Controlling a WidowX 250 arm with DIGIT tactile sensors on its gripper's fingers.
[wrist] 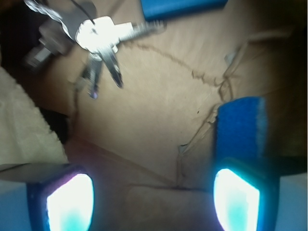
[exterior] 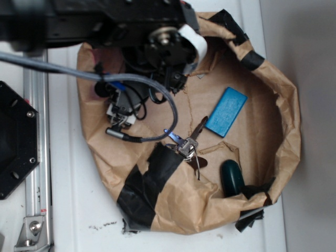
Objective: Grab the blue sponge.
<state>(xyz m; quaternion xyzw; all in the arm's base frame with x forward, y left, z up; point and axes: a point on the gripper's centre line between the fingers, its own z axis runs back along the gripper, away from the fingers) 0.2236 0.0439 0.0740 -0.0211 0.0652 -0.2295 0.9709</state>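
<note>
In the wrist view the blue sponge [wrist: 239, 129] lies on the brown paper at the right, royal blue with a paler fuzzy edge. It sits just beyond my right fingertip [wrist: 236, 199], outside the gap. My gripper [wrist: 153, 202] is open, and only bare paper shows between the two glowing pads. In the exterior view the black arm [exterior: 142, 58] hangs over the upper left of the paper bag [exterior: 286, 131] and hides the sponge and the jaws.
A sky-blue flat block [exterior: 226, 111] [wrist: 183, 7] lies right of centre. A key bunch [exterior: 186, 144] [wrist: 98, 36] lies mid-bag. A dark teal rounded object [exterior: 231, 177] rests by the lower rim. Pale bag paper shows at the wrist view's left. Raised bag walls ring everything.
</note>
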